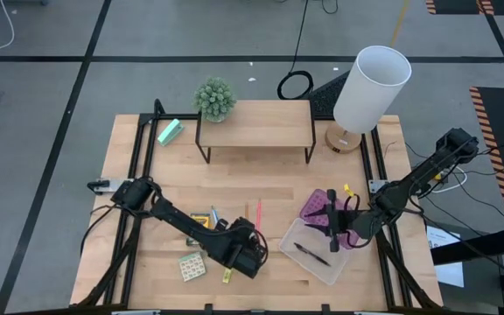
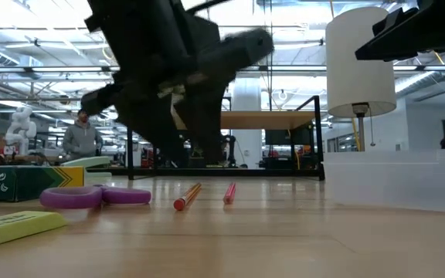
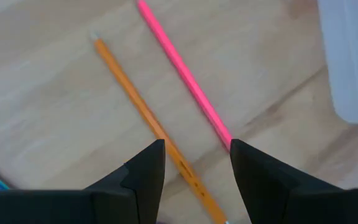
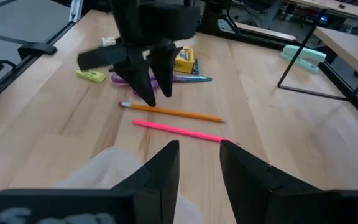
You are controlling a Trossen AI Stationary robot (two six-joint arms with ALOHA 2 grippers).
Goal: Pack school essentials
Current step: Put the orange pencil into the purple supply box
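**Left gripper hangs over two pencils, fingers apart**

At the table's left rear lies the mint-green block (image 1: 170,132), near the foot of the small wooden shelf (image 1: 255,123) that carries a potted plant (image 1: 215,99). Toward the front left sits the greenish patterned card pack (image 1: 192,266), with a tiny yellow piece (image 1: 227,276) just beside it. The yellow-green crayon box (image 4: 186,61) lies close behind the left arm; printing shows on its face, but no word can be read. Its dark green side in the low view bears small white lettering, also illegible. The purple-handled scissors (image 2: 95,196) lie flat beside it.

The left gripper (image 3: 196,163) hovers above the table, fingers parted and holding nothing. Below it the orange pencil (image 3: 148,118) and the pink pencil (image 3: 184,70) lie side by side, apart, on the wood.

Farther right, the clear box (image 1: 318,252) holds the black pen (image 1: 311,254), and a purple grid tray lies at its rear edge. The right gripper (image 4: 199,163) hangs over that box, fingers slightly apart, empty. A white-shaded lamp (image 1: 368,90) stands at the right rear.
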